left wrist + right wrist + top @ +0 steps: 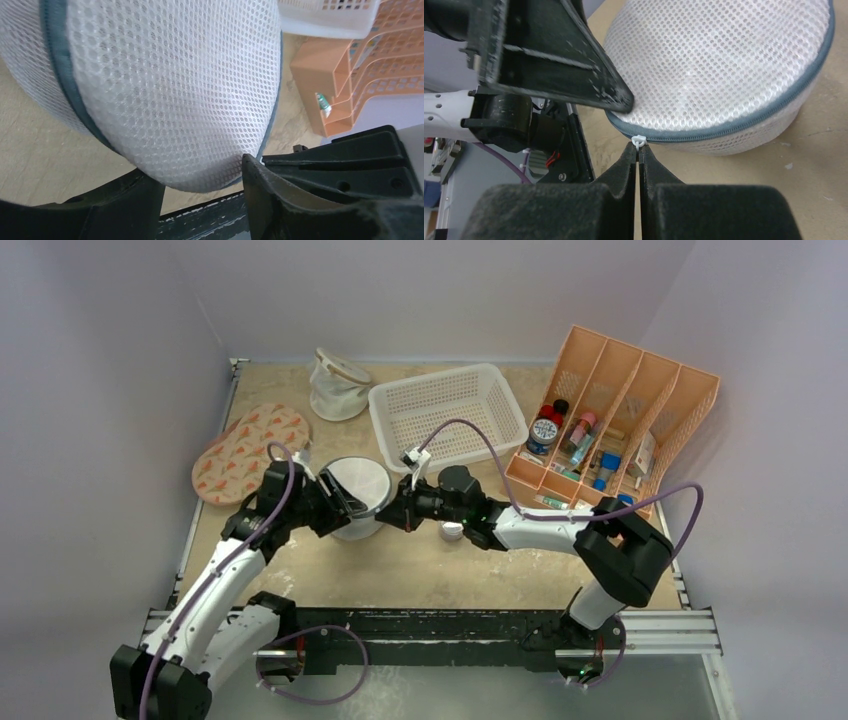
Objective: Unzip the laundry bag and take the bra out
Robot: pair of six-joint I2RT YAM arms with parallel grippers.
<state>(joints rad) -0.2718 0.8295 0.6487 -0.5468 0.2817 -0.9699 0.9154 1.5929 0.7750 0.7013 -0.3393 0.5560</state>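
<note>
No legible text, label, brand or number on anything.

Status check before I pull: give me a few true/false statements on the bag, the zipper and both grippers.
1. The right gripper is shut on the white zipper pull. True.
2. The laundry bag already stands unzipped. False: the zipper looks closed along the rim that shows, and the lid is down.
3. The bra lies in the white basket. False: no bra shows in any view.
4. The left gripper is at the bag. True: one finger rests on the mesh lid.
5. The patterned oval pad lies right of the bag. False: in the overhead view it lies to the left.
</note>
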